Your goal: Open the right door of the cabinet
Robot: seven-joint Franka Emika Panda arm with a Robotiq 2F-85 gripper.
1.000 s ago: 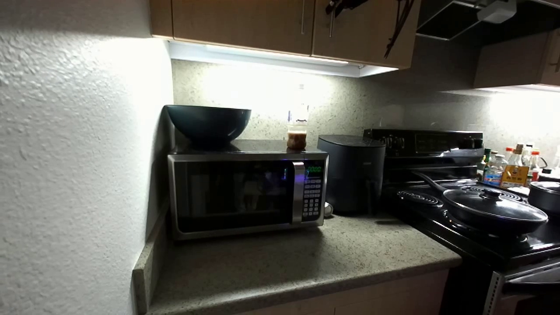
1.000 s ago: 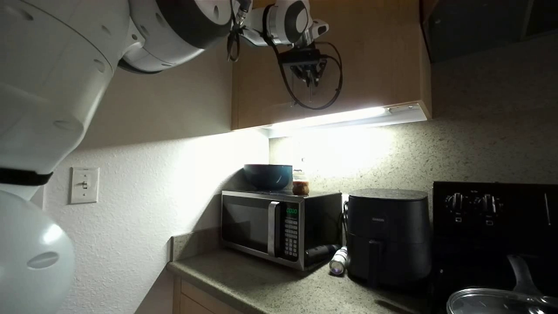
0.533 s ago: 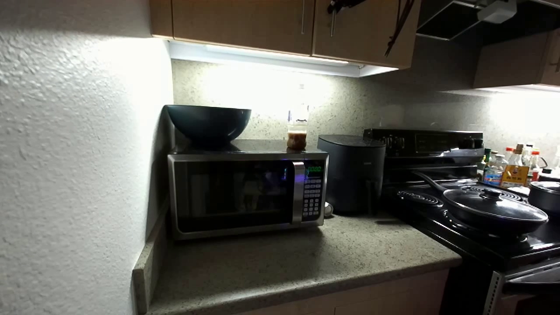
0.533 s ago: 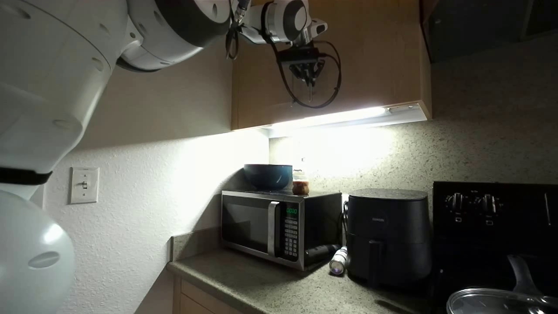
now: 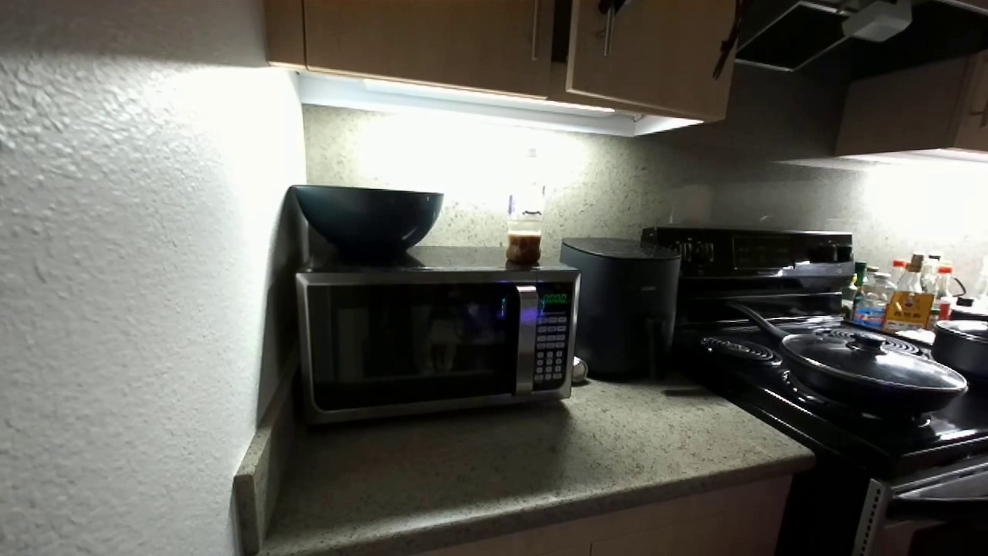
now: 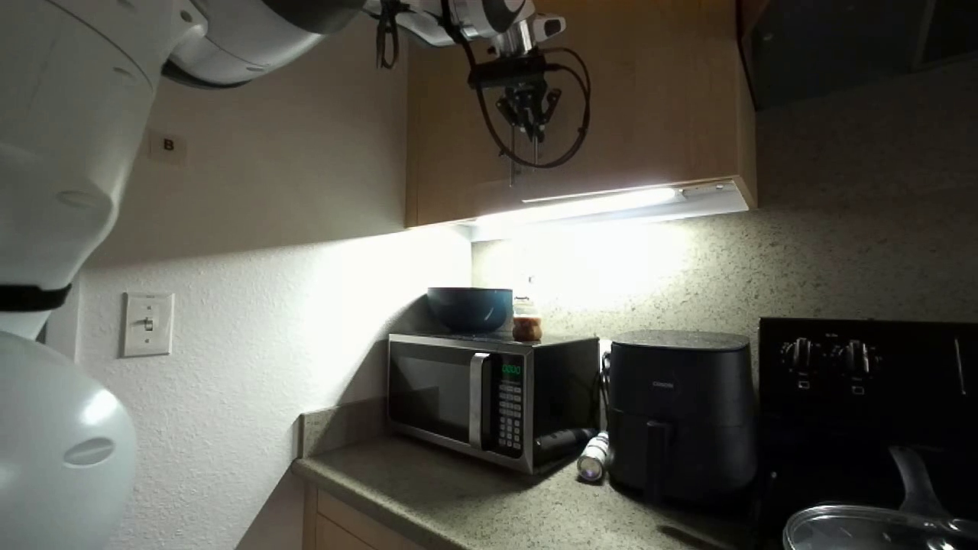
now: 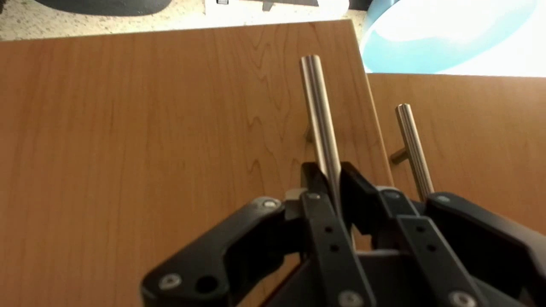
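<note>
Right door (image 5: 656, 62) of the cabinet (image 5: 432, 42), ajar: in an exterior view its left edge stands out, exposing a sliver of dark interior (image 5: 561, 31). In the wrist view the fingers (image 7: 358, 187) are closed about its bar handle (image 7: 322, 119), one on each side. Probable fault: a straight pull, where the panel seems to need an arc about its right edge, could slide the thin, smooth bar from the grip. The handle on the adjoining door (image 7: 482, 149) may also catch a finger linkage. In an exterior view the arm (image 6: 69, 168) reaches across high up, wrist (image 6: 489, 19) turned so that the fingers point downward; a cable loop (image 6: 582, 131) hangs beside them.
</note>
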